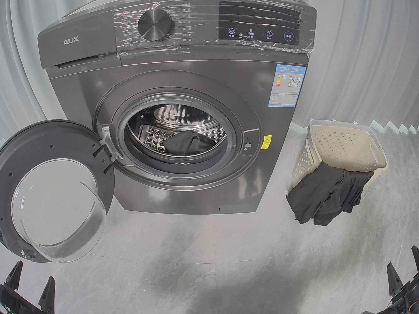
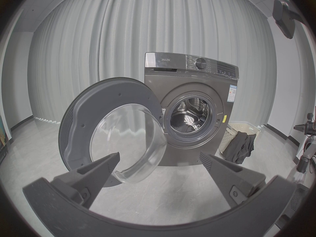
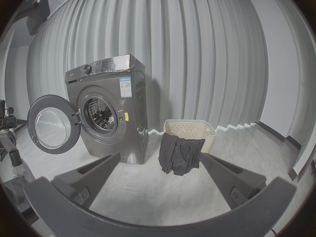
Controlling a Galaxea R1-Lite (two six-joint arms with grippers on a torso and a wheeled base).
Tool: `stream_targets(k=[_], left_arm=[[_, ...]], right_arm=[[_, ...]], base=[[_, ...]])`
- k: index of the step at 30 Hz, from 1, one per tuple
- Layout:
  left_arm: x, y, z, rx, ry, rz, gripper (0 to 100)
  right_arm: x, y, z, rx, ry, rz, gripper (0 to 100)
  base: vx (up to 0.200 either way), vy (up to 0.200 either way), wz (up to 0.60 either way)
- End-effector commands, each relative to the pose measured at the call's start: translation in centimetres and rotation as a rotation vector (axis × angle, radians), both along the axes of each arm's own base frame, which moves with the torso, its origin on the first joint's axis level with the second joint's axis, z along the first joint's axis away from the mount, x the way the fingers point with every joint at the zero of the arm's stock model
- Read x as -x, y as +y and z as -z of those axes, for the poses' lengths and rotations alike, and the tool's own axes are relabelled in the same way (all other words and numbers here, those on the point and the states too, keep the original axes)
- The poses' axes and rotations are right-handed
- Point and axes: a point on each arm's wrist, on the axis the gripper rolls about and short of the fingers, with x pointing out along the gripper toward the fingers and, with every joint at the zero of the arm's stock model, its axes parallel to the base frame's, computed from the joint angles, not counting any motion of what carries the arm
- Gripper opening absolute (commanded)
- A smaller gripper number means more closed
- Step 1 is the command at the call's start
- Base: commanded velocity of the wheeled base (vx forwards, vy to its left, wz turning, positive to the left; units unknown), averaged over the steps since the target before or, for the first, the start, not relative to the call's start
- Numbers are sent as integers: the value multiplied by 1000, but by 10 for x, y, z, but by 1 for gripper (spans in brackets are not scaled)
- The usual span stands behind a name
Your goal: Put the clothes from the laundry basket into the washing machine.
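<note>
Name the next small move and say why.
Probably extend the open right gripper toward the dark garment draped over the front rim of the laundry basket: it is the nearer arm, a black cloth already lies in the drum, and the door stands open.

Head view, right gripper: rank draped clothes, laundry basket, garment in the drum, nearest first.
From the right gripper:
1. draped clothes, over the basket's front rim
2. laundry basket, just behind them
3. garment in the drum, farther left in the washing machine
</note>
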Motion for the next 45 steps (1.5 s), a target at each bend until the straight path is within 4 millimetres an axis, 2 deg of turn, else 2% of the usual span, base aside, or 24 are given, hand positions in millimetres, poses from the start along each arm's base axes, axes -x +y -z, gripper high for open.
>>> stream_targets(k=[1, 5, 11, 19, 37, 41, 45], left_arm=[[0, 0, 5, 1, 3, 0, 100], [0, 0, 5, 1, 5, 0, 100], [0, 0, 5, 1, 3, 0, 100], [0, 0, 5, 1, 5, 0, 100], [0, 0, 5, 1, 3, 0, 100], [0, 0, 5, 1, 5, 0, 100], [0, 0, 5, 1, 3, 0, 100]], right_arm=[[0, 0, 5, 0, 3, 1, 100], [0, 0, 5, 0, 3, 9, 100], [0, 0, 5, -1, 3, 9, 100], [0, 0, 5, -1, 3, 6, 100], [0, 0, 5, -1, 3, 6, 100], [0, 0, 5, -1, 1, 1, 100], [0, 0, 5, -7, 3, -2, 100]], base=[[0, 0, 0], [0, 0, 0], [0, 0, 600], [0, 0, 0], [0, -200, 0], [0, 0, 0], [0, 0, -600]])
